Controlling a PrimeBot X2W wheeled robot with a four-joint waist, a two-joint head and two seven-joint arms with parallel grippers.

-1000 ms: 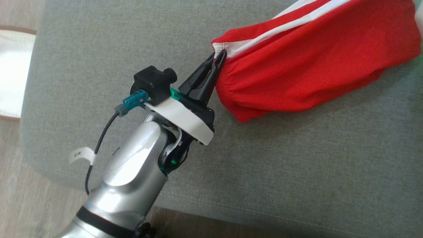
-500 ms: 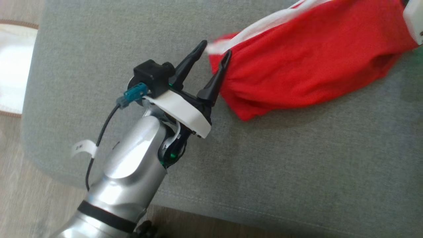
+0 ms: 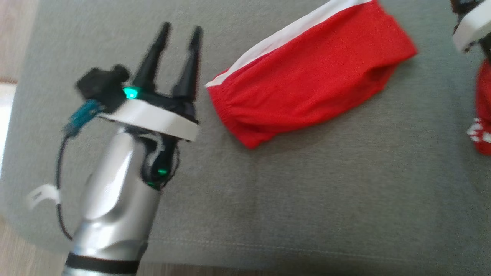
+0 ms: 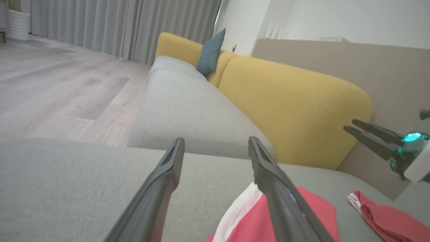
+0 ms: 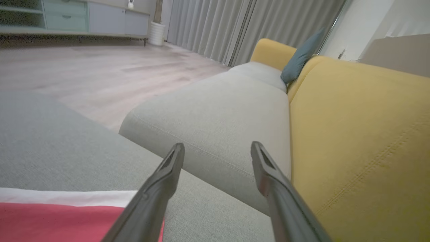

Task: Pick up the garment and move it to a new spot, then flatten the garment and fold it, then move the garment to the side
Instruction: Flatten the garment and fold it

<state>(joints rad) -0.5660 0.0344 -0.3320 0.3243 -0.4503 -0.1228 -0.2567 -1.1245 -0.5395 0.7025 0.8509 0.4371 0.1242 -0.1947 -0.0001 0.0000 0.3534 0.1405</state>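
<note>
1. Head view — long red garment with a white side stripe [image 3: 307, 73] lies slanted on the grey woven sofa cushion [image 3: 307, 199], gathered at its near end and free of any grip. The left pincer [image 3: 181, 27] stands just beside that end, fingers spread and empty. The risk, as I judge it, is that a hurried re-grasp could nip only the top layer. The cloth would then peel open instead of travelling whole. A second red cloth piece with white marks [image 3: 481, 115] sits at the right edge, apart from the garment. Whether it belongs to the garment I cannot tell, and it could be dragged along by mistake.

2. Left wrist view — the left fingers are parted over the striped end. One finger overlaps the cloth in the picture, but contact cannot be judged. The right pincer [image 4: 349, 125] shows above the other red piece, its fingers seen nearly edge-on. Beyond is a mustard-yellow sofa backrest [image 4: 285, 97]. Closing too low here might snag the cushion weave along with the cloth.

3. Right wrist view — the right fingers are spread with nothing between them, and the garment's red and white edge lies low at the left. If the two arms lift out of step, the loose fabric could twist or slide toward the cushion's edge and the pale wooden floor [image 5: 84, 67].
</note>
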